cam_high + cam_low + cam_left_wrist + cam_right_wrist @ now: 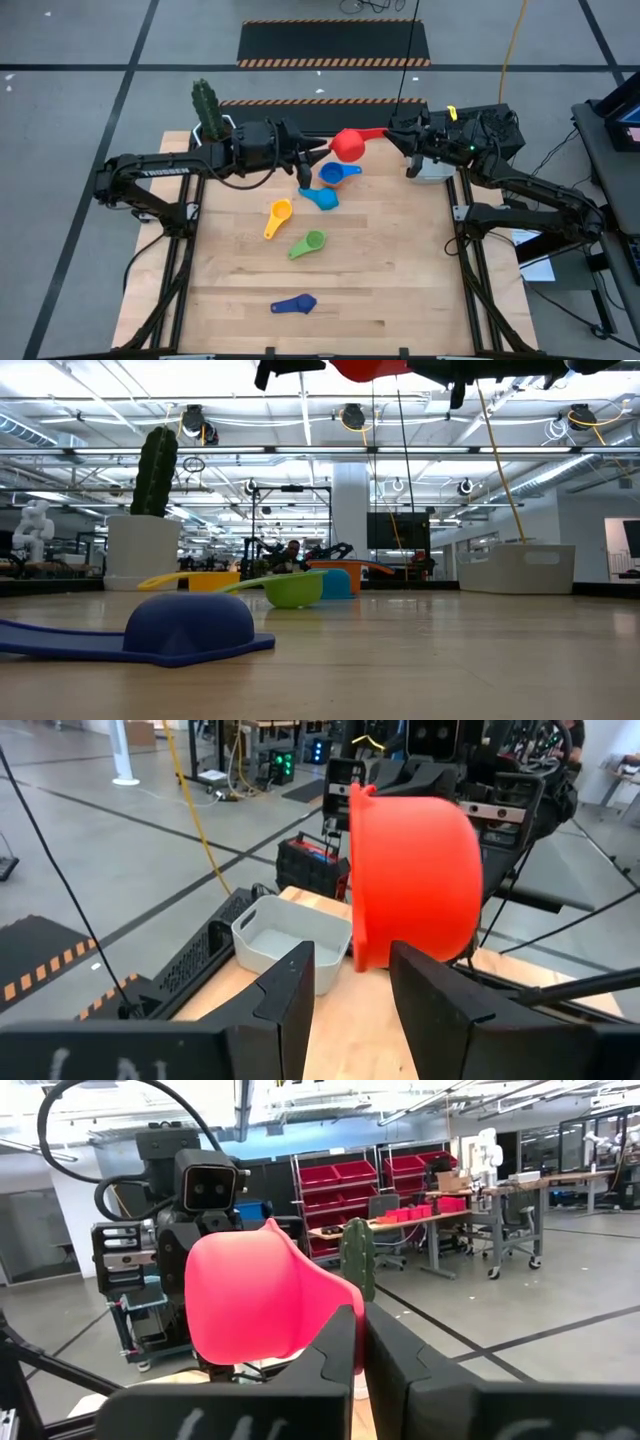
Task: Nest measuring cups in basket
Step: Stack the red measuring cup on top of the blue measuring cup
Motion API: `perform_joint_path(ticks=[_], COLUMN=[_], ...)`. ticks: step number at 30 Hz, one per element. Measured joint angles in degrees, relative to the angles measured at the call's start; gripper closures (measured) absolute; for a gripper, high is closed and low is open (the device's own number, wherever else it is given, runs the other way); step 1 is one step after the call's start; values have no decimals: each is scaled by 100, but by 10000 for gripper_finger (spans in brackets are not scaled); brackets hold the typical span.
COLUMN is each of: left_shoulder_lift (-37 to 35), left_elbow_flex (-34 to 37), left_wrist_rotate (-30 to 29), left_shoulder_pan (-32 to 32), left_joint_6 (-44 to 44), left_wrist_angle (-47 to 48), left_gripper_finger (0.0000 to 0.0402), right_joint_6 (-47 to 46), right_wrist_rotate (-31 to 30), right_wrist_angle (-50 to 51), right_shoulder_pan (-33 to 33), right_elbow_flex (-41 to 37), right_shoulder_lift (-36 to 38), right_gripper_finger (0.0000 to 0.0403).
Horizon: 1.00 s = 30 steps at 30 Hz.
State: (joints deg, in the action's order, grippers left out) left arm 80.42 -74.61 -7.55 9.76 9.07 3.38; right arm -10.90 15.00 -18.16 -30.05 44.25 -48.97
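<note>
From above, the red plastic measuring cup (348, 145) hangs in the air over the far edge of the wooden table (400, 290), its flat handle clamped in the right gripper (393, 130), while the left gripper (312, 152) sits just beside the red bowl on its other side, fingers parted and holding nothing. The pale grey translucent rectangular basket (432, 168) lies under the right arm, near the red cup; two light blue scoops (330, 185) lie touching just beside the red cup, the yellow scoop (278, 217) and green scoop (308, 244) farther from it, the dark blue scoop (295, 304) well apart. At table height, the dark blue scoop (185, 628) lies bowl down, with the red cup (368, 369) high above. The left wrist view shows that arm's spread fingers (288, 995) beside the red bowl (415, 875), the basket (285, 940) beyond. The right wrist view shows its fingers (335, 1350) shut tight on the red handle (350, 1325).
</note>
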Motion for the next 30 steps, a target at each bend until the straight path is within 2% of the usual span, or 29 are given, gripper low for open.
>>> perform_joint_path(ticks=[15, 18, 24, 30], left_shoulder_lift=[140, 136, 136, 136], left_elbow_flex=[-7, -7, -7, -7], left_wrist_rotate=[157, 210, 302, 328], left_shoulder_pan=[2, -2, -2, 0], left_joint_6=[-65, -205, -235, -235], left_wrist_angle=[-331, -345, -331, -243], left_gripper_finger=[271, 293, 363, 383], right_joint_6=[-44, -46, -97, -140], right_wrist_rotate=[-23, -20, -15, -8], right_wrist_angle=[4, -3, -11, -45], right_shoulder_pan=[-2, -4, -4, -4], right_elbow_flex=[0, 0, 0, 0], right_shoulder_lift=[2, 2, 4, 4], right_gripper_finger=[403, 403, 403, 403])
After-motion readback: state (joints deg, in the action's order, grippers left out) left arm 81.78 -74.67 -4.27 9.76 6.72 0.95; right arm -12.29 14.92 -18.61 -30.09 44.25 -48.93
